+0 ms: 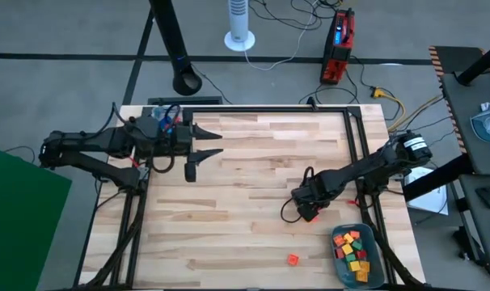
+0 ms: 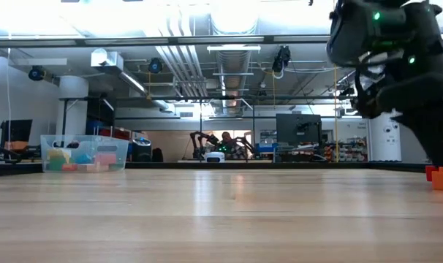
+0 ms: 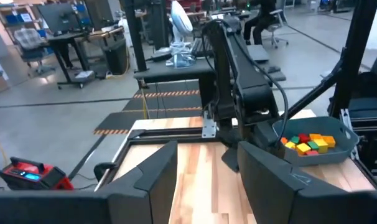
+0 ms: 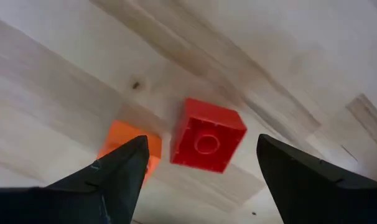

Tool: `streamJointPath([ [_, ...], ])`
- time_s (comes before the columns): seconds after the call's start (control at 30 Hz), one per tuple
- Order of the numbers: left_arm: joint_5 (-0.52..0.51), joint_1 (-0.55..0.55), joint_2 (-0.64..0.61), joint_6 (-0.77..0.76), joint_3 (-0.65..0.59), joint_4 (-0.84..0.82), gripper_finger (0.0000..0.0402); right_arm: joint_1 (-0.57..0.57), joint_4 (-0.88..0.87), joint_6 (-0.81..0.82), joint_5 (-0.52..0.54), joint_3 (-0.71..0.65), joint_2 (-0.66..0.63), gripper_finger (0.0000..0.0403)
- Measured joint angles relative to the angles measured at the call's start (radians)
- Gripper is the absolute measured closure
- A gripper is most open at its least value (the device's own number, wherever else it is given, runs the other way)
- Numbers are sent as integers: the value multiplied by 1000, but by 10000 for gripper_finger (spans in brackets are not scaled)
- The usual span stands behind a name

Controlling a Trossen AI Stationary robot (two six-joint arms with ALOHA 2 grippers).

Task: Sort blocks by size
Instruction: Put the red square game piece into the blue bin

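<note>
A red block lies studs-down on the wooden table, with an orange block close beside it, partly hidden by one finger. My right gripper hangs over them pointing down, open, one finger on either side of the red block and clear of it; in the high view the gripper covers most of the red block. Another small orange-red block lies alone near the front edge. My left gripper waits at the far left, raised, level and open.
A grey-blue tray holding several red, orange and yellow blocks stands at the near right corner. A clear box with coloured blocks shows at the left of the low view. A black frame runs along the table's far and right sides.
</note>
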Motion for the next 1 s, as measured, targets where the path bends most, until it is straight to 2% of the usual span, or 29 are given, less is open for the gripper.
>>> streamJointPath([
  [0.2, 0, 0, 1, 0, -1, -8, 247, -18, 74, -28, -10, -17, 56, 118],
  [0.4, -1, 0, 4, -4, -4, -31, 247, -34, 137, -28, -40, -40, 68, 148],
  [0.77, -51, 1, 5, 2, -3, -32, 247, -32, 142, -34, -35, -42, 67, 273],
  [1.0, -53, 2, 5, 8, -4, -16, 247, -52, 124, -58, 5, -48, 4, 273],
])
